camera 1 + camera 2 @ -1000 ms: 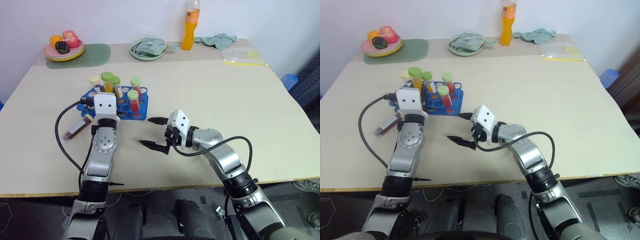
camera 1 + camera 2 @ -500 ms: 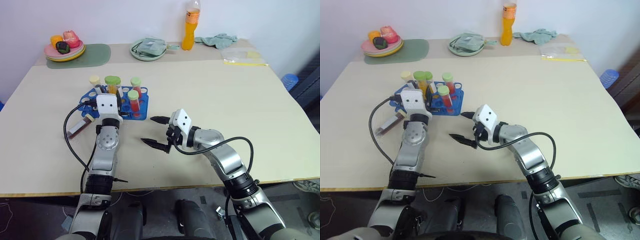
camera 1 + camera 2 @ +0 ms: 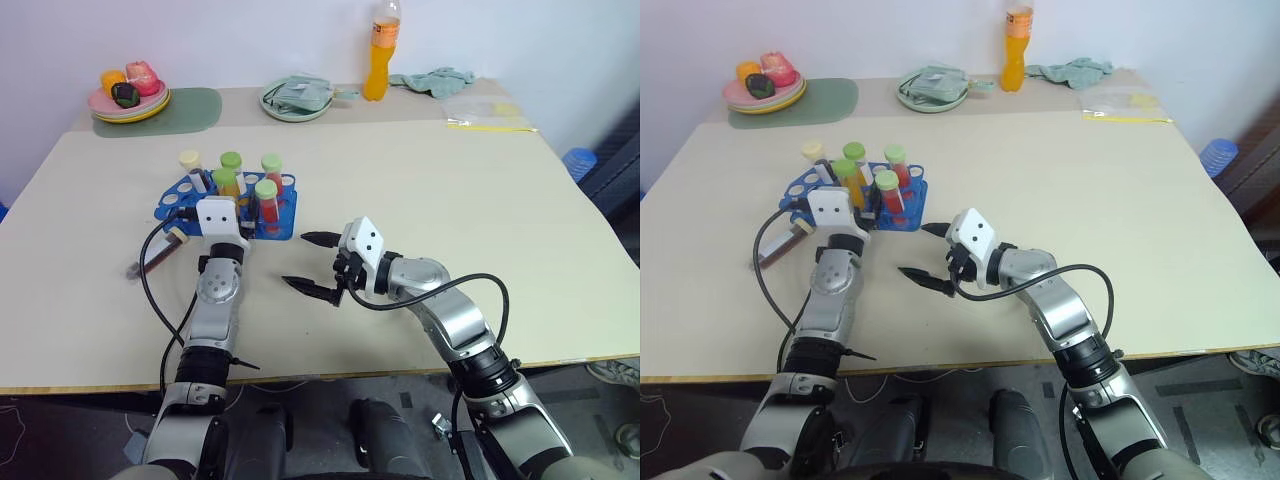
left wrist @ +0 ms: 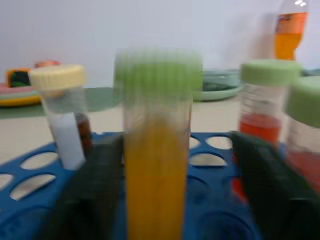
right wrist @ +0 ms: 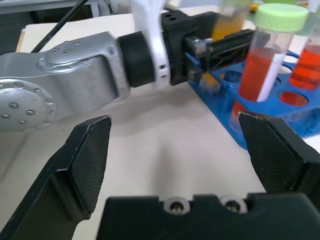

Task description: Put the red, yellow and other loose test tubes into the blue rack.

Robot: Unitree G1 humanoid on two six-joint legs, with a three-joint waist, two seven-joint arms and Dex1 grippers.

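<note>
**Yellow tube lowered into the rack; one tube left lying on the bench**

Lower than a second earlier, the yellow-orange tube (image 3: pixel 229 174) stood in a hole of the blue rack (image 3: pixel 276 224), at the upper left of the head view. The left claw (image 4: pixel 172 195) sat at the rack's near edge, its fingers (image 4: pixel 92 192) spread to either side of that tube and no longer pinching it, a gap showing on both sides in its wrist view. The right claw (image 3: pixel 311 265) hung mid-frame above the bench (image 3: pixel 420 200), jaws wide apart and empty.

Four more capped tubes stood in the rack, among them a red tube (image 3: pixel 266 198) and a cream-capped tube (image 3: pixel 190 165). The dark maroon tube (image 3: pixel 158 253) lay flat on the bench, under the left arm's cable.

Risks, as I judged them: the spread fingers stood close beside the neighbouring tubes, so a sideways or rising retreat could snag a cap and tip or lift a seated tube. The cable could also sweep the lying tube and roll it off.
</note>
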